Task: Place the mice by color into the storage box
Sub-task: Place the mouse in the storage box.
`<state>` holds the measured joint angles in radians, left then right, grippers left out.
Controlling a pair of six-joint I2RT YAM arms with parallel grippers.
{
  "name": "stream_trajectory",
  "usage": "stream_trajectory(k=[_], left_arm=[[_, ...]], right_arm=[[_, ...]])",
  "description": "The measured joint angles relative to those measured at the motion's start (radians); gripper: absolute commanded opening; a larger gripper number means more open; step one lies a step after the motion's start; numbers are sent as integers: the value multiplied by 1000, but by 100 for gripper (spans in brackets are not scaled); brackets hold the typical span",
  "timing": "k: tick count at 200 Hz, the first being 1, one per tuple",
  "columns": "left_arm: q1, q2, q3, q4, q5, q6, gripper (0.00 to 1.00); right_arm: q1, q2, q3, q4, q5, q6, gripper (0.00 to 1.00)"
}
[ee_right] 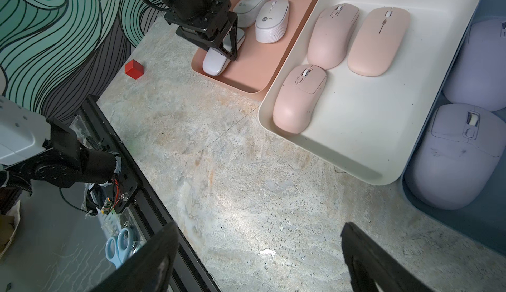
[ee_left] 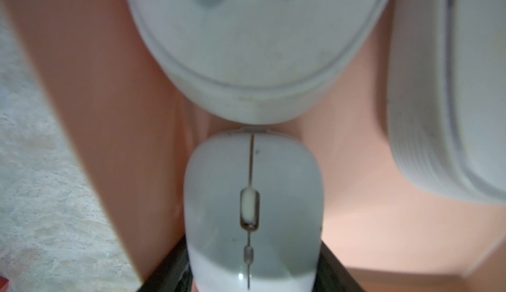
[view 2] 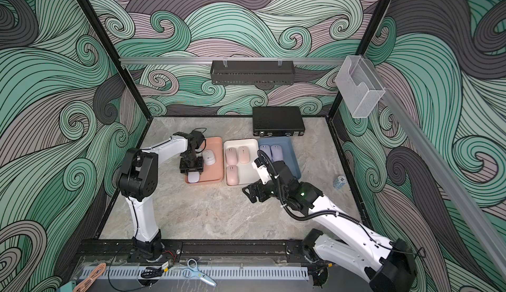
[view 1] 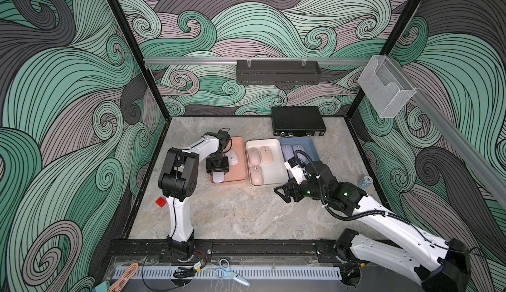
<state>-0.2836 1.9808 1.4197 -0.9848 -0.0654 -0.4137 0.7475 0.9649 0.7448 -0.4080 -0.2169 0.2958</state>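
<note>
Whitish-grey mouse [ee_left: 253,208] lies lengthwise between the black fingers [ee_left: 169,274] of my left pincer [ee_right: 221,55], in the near left corner of the salmon tray [view 1: 237,174]. The fingers flank its sides, but I cannot tell whether they press on it or stand just off it. My left wrist points straight down over it. The forearm reaches far and rightward from a raised, sharply bent elbow above the base on the near rail.

Two more whitish mice [ee_right: 272,21] sit side by side farther back in the same tray, one just beyond the front end of the first. To the right, the cream tray [view 1: 273,174] holds three pink mice [ee_right: 332,36], and the blue tray [view 1: 310,147] holds lavender mice [ee_right: 451,156].

My right pincer [ee_right: 258,233] hangs with jaws wide apart over the bare table [ee_right: 232,167], just near of the cream tray. That arm stretches low from the near right corner, wrist turned leftward.
</note>
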Motion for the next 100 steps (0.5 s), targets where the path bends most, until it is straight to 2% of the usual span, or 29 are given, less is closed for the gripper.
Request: stream_trajectory(k=[60, 74, 84, 93, 100], left_arm=[[-1, -107, 55, -33, 52, 3, 74], [-2, -156, 55, -39, 55, 3, 83], [-3, -198, 55, -41, 56, 3, 85], [-3, -249, 53, -39, 57, 6, 98], [-5, -293, 47, -34, 57, 10, 98]], right_arm=[[0, 0, 0, -9, 9, 1, 93], [0, 0, 1, -19, 16, 3, 94], [0, 0, 3, -27, 21, 4, 95], [0, -1, 8, -37, 26, 9, 98], [0, -4, 15, -46, 29, 13, 99]])
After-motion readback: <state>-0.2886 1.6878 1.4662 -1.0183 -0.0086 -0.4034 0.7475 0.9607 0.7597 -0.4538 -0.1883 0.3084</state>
